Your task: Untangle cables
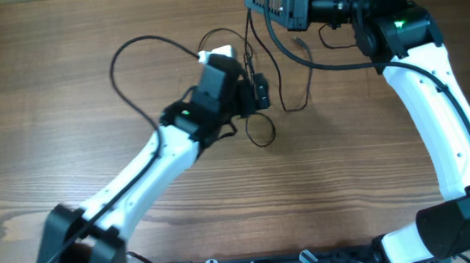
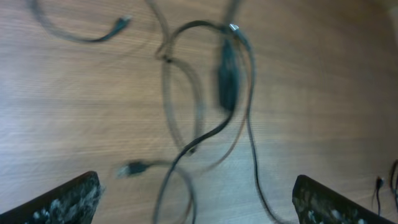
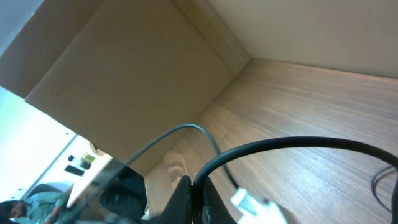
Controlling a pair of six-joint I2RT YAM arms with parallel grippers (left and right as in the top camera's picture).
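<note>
closest to me, the left arm reaches across the wooden table, and its left gripper hangs just over the knot of black cables near the middle. from above i cannot read its jaws. its own wrist camera shows them wide apart, one finger in each bottom corner, holding nothing. that view also shows crossed loops on the wood, a dark block on one line and a small plug, all blurred. the white piece seen from overhead is part of the left gripper. one long loop runs off to the left. farther back, the right gripper sits at the far edge with cables running up to it. its camera is tilted, showing a thick black cable and a cardboard box, and i cannot tell whether its jaws grip anything.
</note>
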